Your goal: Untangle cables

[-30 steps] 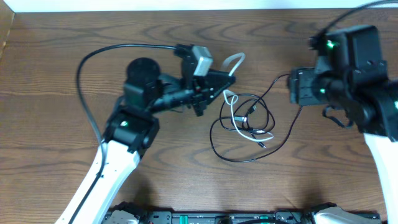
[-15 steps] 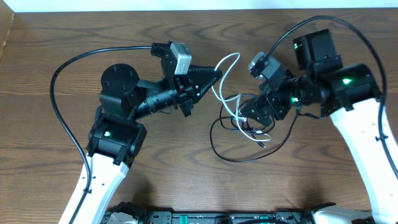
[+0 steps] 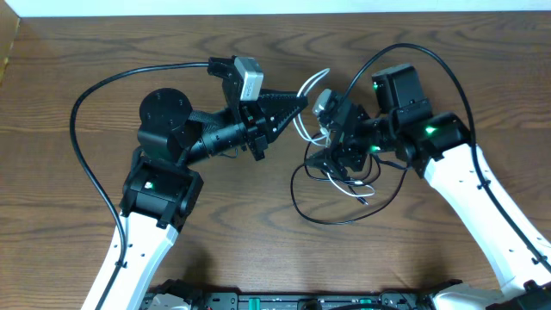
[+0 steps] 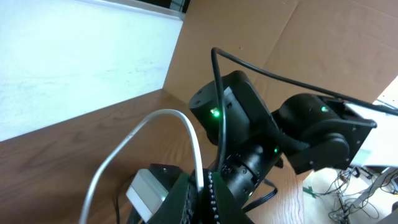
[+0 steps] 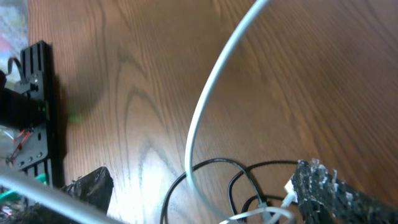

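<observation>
From overhead, your left fingers (image 3: 300, 103) are clenched on the thin white cable (image 3: 315, 79), which arches up from them and then drops back to the brown wood-grain desk (image 3: 77, 258). There it runs into the tangle near the middle of the desk. Your right fingers (image 3: 331, 153) sit directly over that tangle, where the white cable crosses the thin black cable (image 3: 320, 219). The black cable spreads in a wide loose loop on the desk toward the near edge. In the left wrist view, the left fingers (image 4: 204, 190) are pressed together with the white cable (image 4: 165, 114) pinched between them. It rises in a high curve and falls away to the left. The right arm's black body (image 4: 249, 140) with its green light sits just beyond. In the right wrist view, your right fingers (image 5: 320, 182) stand spread wide, one at each lower side of the picture, grasping nothing. Between them the white cable (image 5: 208, 99) sweeps down from the top right to the desk (image 5: 124, 74). It meets the dark curls of the black cable (image 5: 214, 163) lying flat on the wood, and a white strand lies close by the right-hand finger.
</observation>
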`<state>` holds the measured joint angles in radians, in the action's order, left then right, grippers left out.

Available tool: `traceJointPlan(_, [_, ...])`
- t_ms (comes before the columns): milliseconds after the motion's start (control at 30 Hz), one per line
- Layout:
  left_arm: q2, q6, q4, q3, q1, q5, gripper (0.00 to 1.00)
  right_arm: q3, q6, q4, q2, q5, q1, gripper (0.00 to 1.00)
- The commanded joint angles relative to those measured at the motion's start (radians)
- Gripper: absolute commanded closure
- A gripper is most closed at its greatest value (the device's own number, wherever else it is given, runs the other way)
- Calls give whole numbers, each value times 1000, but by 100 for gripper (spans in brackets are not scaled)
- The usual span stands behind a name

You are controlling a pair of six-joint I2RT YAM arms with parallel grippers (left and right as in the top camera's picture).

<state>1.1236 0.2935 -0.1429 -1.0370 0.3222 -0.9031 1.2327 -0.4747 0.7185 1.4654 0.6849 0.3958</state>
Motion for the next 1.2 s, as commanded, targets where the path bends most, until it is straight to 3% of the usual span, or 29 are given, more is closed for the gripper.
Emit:
traceJointPlan(0, [-9, 19, -9, 4, -5, -16, 92, -19, 34, -47, -4, 32, 6, 26])
traceJointPlan(67, [-9, 19, -10, 4, -5, -27, 92, -20, 49, -66, -2, 32, 6, 44])
traceJointPlan(133, [-10, 19, -9, 4, -5, -31, 92, -20, 59, -80, -1, 32, 6, 56])
traceJointPlan(167, [-10, 20, -9, 4, -5, -31, 92, -19, 59, -81, -1, 32, 6, 72])
traceJointPlan(200, [-10, 19, -9, 4, -5, -31, 92, -19, 65, -83, -1, 29, 6, 99])
traceJointPlan(400, [-9, 15, -8, 4, -5, -27, 92, -17, 272, -80, -13, -163, 4, 99])
traceJointPlan(633, [-7, -26, 27, 4, -5, -27, 92, 40, 542, 57, -155, -805, 4, 99])
traceJointPlan(867, [-7, -63, 97, 4, -5, -27, 92, 174, 602, 239, -274, -1042, -17, 99])
traceJointPlan(1167, [-6, -152, 257, 4, -5, 20, 92, 298, 628, 398, -287, -1165, -111, 99])
